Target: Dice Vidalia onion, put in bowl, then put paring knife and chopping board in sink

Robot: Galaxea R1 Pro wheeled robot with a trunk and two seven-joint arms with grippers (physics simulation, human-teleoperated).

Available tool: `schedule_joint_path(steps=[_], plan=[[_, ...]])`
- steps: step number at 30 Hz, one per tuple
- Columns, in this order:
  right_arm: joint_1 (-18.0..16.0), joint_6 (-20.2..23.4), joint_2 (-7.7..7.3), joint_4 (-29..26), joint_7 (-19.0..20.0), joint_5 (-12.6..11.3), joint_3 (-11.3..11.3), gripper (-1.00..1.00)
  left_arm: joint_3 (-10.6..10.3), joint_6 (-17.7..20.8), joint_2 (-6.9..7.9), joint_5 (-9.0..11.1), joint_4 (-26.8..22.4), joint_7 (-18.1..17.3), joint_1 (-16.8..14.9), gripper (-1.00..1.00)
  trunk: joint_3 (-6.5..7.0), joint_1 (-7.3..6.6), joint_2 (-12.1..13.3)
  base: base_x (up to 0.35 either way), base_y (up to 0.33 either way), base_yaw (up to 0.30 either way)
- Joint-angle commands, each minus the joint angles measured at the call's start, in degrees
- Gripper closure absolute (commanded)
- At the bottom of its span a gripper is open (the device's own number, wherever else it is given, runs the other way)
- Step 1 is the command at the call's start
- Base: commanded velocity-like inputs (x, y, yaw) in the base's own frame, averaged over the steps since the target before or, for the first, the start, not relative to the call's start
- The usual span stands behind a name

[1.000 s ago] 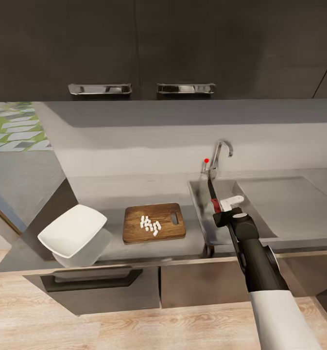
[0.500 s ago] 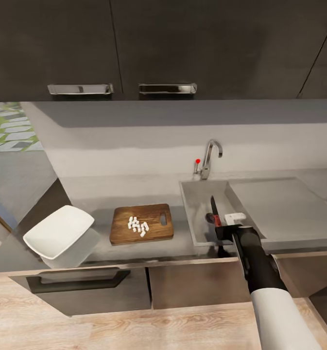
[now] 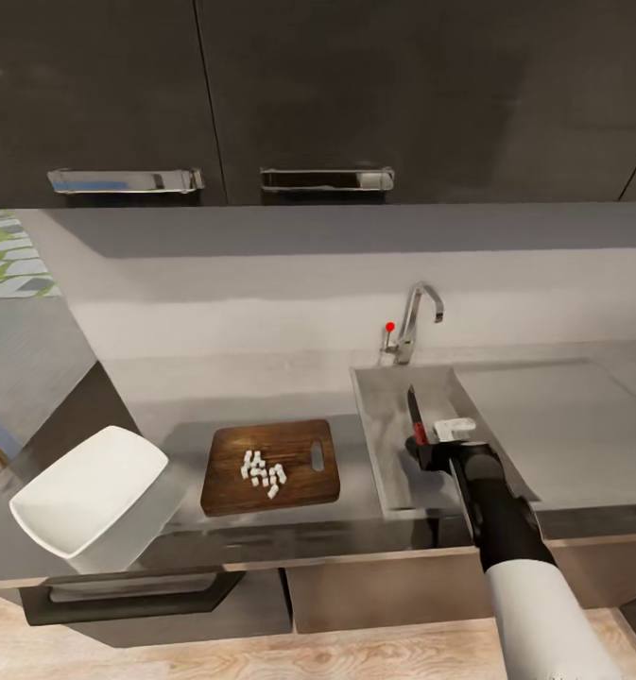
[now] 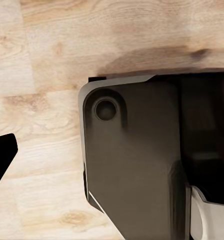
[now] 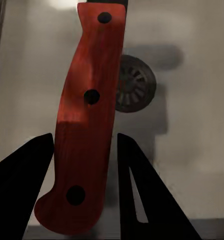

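Here, nearest first:
Floor (image 3: 374, 656): pale wood planks are seen at 6 o'clock of the head view, below the dark grey cabinet fronts.
Left gripper: a single dark fingertip (image 4: 1, 155) is shown over wood flooring beside a dark robot part; whether the fingers are open or closed cannot be told.
Right gripper (image 3: 429, 444): it is held over the sink basin, at about 4 o'clock from the head view's centre, with its fingers closed on the red handle of the paring knife (image 3: 414, 418).
Paring knife, wrist view (image 5: 87, 125): the red three-rivet handle is seen between the two dark fingers, above the round drain (image 5: 134, 84).
Knife blade: the dark point is directed toward 12 o'clock, at the tap.
Bowl (image 3: 91, 496): the white bowl is tilted at the countertop's (image 3: 185, 449) front edge, at 8 o'clock.
Chopping board (image 3: 271, 465): it is laid flat between the bowl and the sink (image 3: 384, 444), touching neither.
Diced onion (image 3: 263, 471): small white pieces are clustered at the board's middle.
Tap (image 3: 414, 321): chrome, with a red knob, it is set behind the basin at nearly 3 o'clock.
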Motion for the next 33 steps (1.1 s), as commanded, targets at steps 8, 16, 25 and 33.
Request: schedule_joint_path(steps=[8,16,25,33], plan=[[0.0,-0.4,0.11,9.7,-0.6,0.7,-0.4,1.00,-0.4,-0.1,0.07,0.5,-0.3,0.0,0.0,-1.00,-0.10,0.04,-0.1,0.003,0.000,0.000],[0.0,-0.4,0.08,10.1,-1.0,0.7,-0.5,-1.00,-0.4,-0.1,0.07,0.5,-0.8,0.0,0.0,-1.00,-0.10,0.04,-0.1,0.000,0.000,0.000],[0.0,-0.5,0.09,8.2,-0.9,0.7,-0.5,-1.00,-0.4,-0.1,0.07,0.5,-0.9,0.0,0.0,-1.00,-0.10,0.04,-0.1,0.000,0.000,0.000],[0.0,0.0,1.73,-9.5,-1.1,0.8,-0.1,-1.00,-0.4,-0.1,0.07,0.5,-0.8,0.0,0.0,-1.00,-0.10,0.04,-0.1,0.000,0.000,0.000]])
